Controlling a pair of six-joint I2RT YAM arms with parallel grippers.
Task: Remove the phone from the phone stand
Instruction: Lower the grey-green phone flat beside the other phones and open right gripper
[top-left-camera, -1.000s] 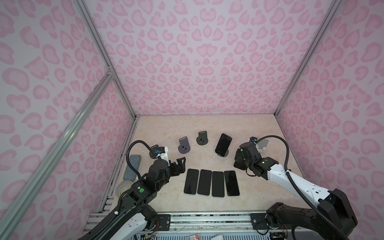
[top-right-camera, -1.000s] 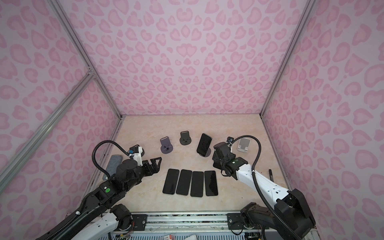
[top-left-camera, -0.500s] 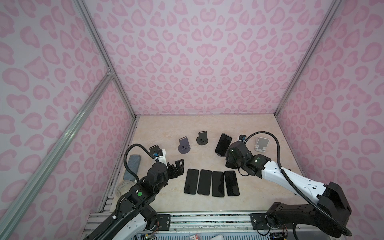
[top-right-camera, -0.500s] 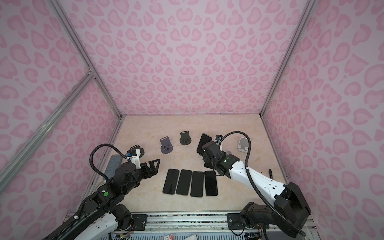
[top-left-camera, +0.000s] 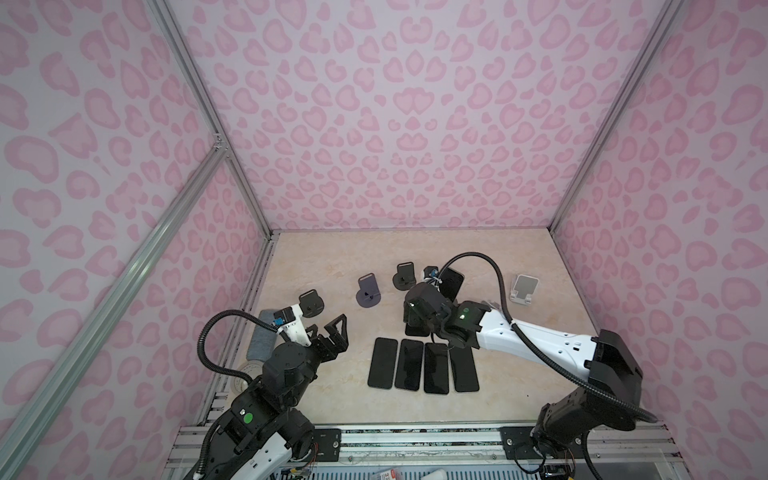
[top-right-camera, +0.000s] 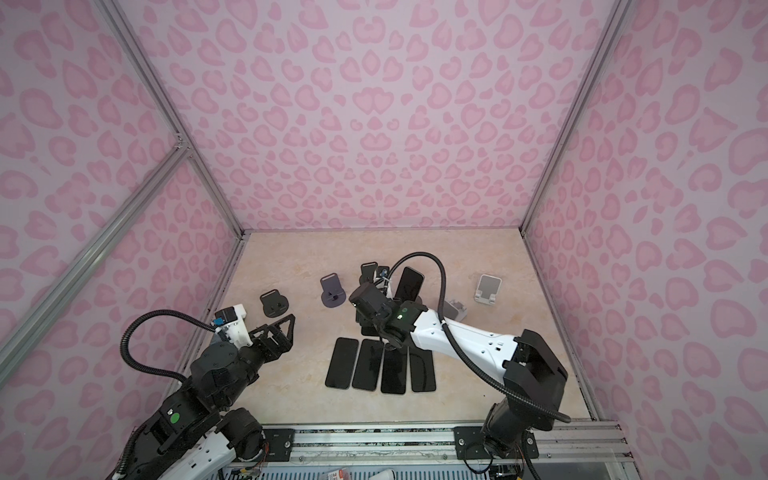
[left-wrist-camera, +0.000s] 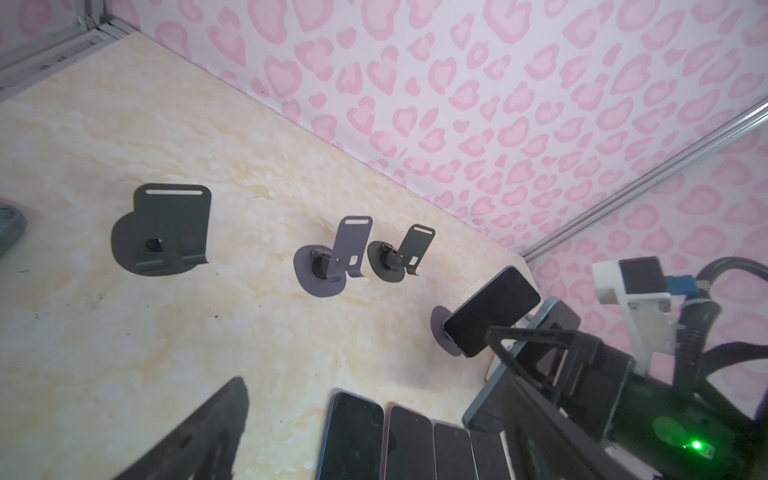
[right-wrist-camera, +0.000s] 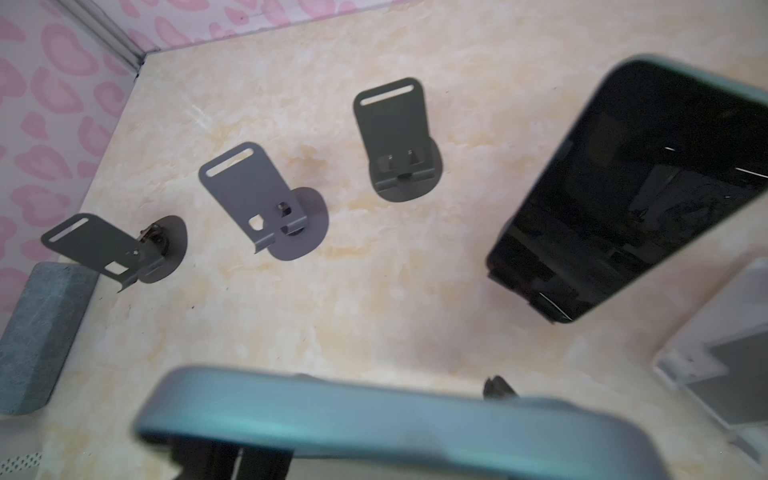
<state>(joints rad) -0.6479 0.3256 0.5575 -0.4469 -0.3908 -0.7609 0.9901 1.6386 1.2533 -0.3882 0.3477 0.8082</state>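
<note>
Right wrist view: a teal phone (right-wrist-camera: 374, 419), blurred, crosses the near field. The left wrist view shows it clamped in the right pincer (left-wrist-camera: 507, 365) and held tilted over the desk (top-left-camera: 332, 257), just behind a row of four phones (top-left-camera: 409, 365) lying flat. Beside it, a black-screened phone (right-wrist-camera: 631, 178) leans on its round-based phone stand (left-wrist-camera: 439, 328). Three dark stands (right-wrist-camera: 257, 195) and a white stand (top-left-camera: 524, 287) are empty. The left pincer (top-left-camera: 328, 326), jaws spread wide and holding nothing, hovers left of the row. All screens are dark. A red-and-white label (top-left-camera: 388, 474) at the front rail is too small to read.
</note>
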